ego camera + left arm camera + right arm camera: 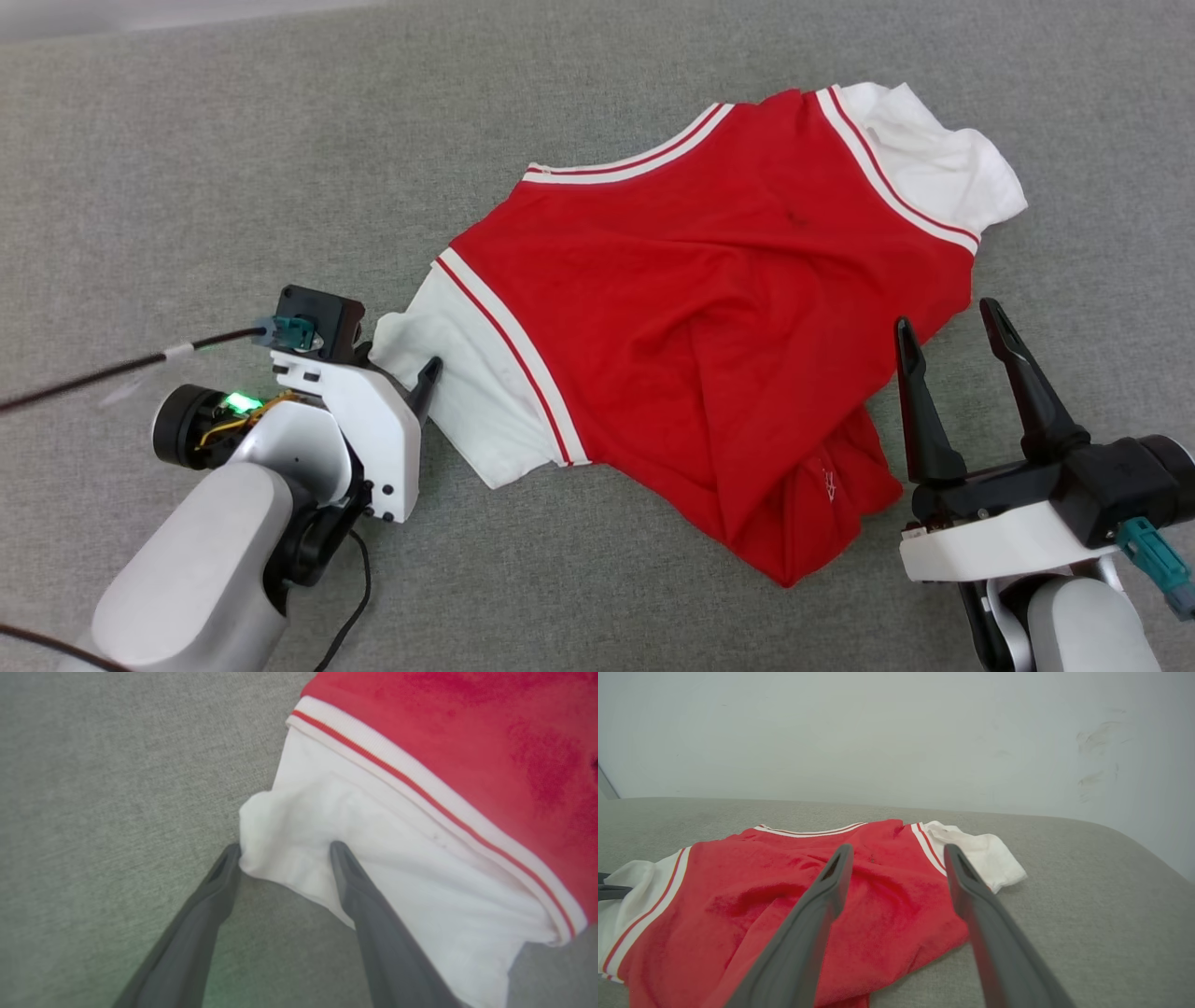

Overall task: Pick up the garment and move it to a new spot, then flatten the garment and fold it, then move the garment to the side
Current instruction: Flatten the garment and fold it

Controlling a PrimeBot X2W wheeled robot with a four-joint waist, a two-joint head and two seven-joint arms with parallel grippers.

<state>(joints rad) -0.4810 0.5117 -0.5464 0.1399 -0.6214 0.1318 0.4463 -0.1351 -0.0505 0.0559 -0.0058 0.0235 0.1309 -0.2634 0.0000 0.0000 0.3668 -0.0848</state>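
Matt red-and-white cloth garment (709,308)

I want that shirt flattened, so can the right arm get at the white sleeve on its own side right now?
Probably yes. The right end effector is open beside the red edge of the garment, and the white sleeve lies ahead of its fingers with nothing standing in the way.

The right gripper (897,851) rises from the bottom edge, its two long dark fingers (817,914) standing wide apart. Beyond them the garment (784,891) lies rumpled on a grey fabric surface (1087,896). It has a red body with red-and-white striped trim. One white sleeve (985,856) spreads toward the surface's far edge, and another reaches the picture's left side. A pale wall (896,732) rises behind the far edge.
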